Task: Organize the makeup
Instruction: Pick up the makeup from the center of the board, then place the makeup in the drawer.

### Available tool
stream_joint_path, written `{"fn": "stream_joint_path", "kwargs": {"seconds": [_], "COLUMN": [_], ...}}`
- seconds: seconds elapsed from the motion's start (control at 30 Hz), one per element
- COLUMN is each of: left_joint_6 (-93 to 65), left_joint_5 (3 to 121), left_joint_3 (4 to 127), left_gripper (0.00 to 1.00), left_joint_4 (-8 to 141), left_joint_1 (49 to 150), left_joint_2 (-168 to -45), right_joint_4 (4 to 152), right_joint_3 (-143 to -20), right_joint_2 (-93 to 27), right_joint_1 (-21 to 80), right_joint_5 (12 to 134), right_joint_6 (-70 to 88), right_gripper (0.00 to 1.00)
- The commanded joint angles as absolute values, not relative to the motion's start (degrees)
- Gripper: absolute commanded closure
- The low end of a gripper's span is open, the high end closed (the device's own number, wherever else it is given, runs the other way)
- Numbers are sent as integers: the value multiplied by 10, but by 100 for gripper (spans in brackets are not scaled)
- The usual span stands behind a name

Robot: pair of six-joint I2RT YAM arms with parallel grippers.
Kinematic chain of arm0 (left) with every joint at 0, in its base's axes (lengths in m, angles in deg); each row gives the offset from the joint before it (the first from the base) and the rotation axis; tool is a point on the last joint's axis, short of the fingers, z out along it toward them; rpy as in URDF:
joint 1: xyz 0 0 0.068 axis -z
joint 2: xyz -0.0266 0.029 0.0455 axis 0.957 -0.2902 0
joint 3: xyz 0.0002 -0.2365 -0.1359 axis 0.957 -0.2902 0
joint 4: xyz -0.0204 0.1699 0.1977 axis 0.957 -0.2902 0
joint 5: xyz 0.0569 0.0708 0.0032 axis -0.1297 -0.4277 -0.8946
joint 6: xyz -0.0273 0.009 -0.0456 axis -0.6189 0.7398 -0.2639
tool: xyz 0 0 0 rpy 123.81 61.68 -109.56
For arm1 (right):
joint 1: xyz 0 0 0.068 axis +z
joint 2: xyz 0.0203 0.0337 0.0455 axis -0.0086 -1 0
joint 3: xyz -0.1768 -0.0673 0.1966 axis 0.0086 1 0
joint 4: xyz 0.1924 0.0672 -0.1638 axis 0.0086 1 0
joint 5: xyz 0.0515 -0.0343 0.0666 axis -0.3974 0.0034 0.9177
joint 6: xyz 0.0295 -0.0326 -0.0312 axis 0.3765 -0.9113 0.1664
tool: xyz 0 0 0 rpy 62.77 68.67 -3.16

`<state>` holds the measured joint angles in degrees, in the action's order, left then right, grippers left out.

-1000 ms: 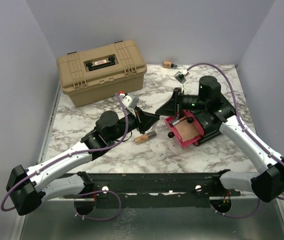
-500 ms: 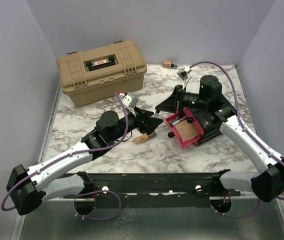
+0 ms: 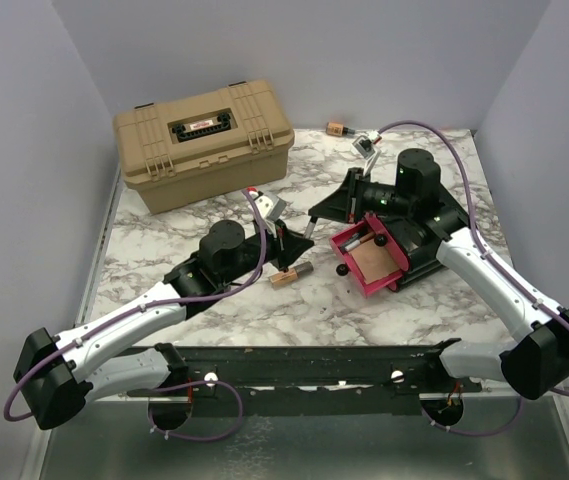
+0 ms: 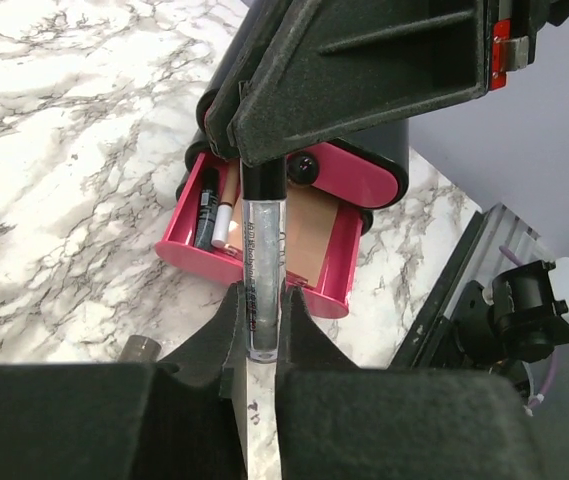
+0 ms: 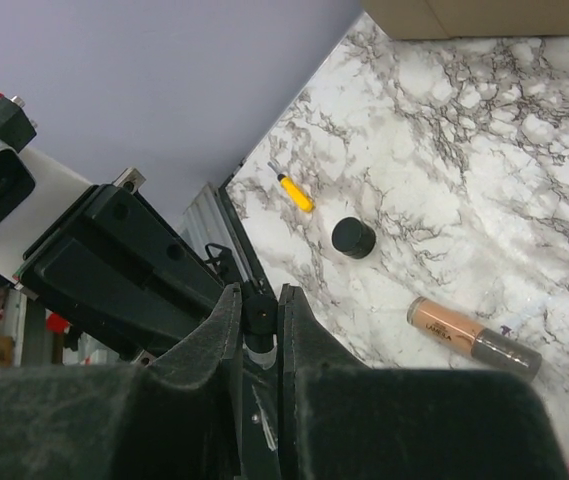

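A clear gloss tube (image 4: 262, 270) with a black cap hangs in the air above the marble desk (image 5: 484, 150), shared between both arms. The left gripper (image 4: 262, 306) is clamped on its transparent barrel, and the right gripper (image 5: 258, 305) is closed on the black cap at the opposite end. Just beyond the tube we see a pink drawer (image 4: 196, 256) lying on the desk. It holds a flat copper-pink compact (image 4: 314, 235) and a slim black tube (image 4: 205, 208) along one wall. On the bare desk near the drawer lie a peach tube (image 5: 459, 332) on its side, a tiny black round jar (image 5: 353, 237) and, farther off, a yellow pen (image 5: 295, 193). A tan case (image 3: 204, 140) stands, lid shut, at the far left.
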<state>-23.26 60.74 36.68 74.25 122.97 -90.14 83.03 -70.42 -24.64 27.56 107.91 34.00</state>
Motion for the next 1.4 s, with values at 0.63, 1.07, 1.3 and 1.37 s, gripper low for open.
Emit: {"fn": "stream_joint_path", "kwargs": {"seconds": [0.63,1.07,1.3,1.37], "left_joint_6": [-198,-186,-195,-196], "left_joint_5": [657,706,715,720], "left_joint_3": [488,635,679,690], "left_gripper": [100,100,100,100], "left_joint_4": [614,509,484,482], "left_joint_1": [1234,1240,1242,1241], "left_joint_2": [-1048,-1225,-1294,-1305], "right_joint_4": [1010,1029,1014,1015], "right_joint_3": [-701,-668,-653,-653], "right_joint_2": [-117,-68,-45,-45], "right_joint_1": [278,275,274,274], "right_joint_5": [460,291,301,299], "right_joint_6": [264,271,268,265], "right_gripper": [19,12,12,12]}}
